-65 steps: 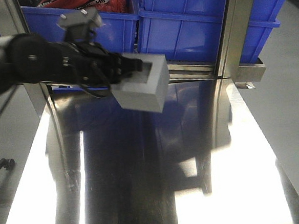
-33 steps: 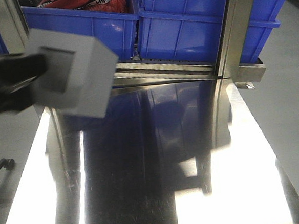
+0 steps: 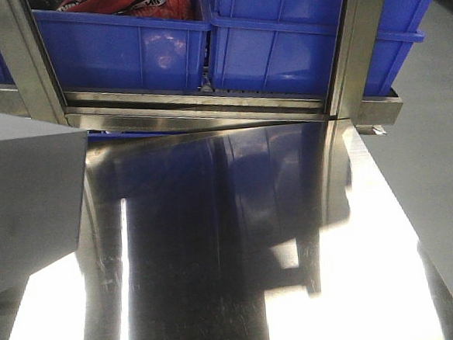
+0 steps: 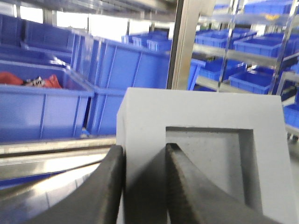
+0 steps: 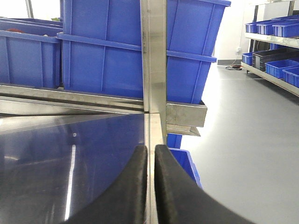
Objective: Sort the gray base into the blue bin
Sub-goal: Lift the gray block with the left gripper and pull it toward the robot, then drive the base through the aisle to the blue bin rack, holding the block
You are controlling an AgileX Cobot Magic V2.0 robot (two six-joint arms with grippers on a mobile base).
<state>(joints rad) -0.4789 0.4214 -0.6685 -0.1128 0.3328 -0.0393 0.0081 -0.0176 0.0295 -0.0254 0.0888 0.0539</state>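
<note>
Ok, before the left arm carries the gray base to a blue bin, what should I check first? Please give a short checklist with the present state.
1. Grip on the gray base: ok. The left gripper pinches one wall, one finger inside the recess.
2. Base above a blue bin: not ok. In the front view it hangs at the left, short of the bins.
3. Which bin is meant: cannot tell. Several are alike; one holds red things.
4. Free right gripper: ok, shut, empty, over the steel table.
5. Clearance past the steel post: cannot tell.
</note>
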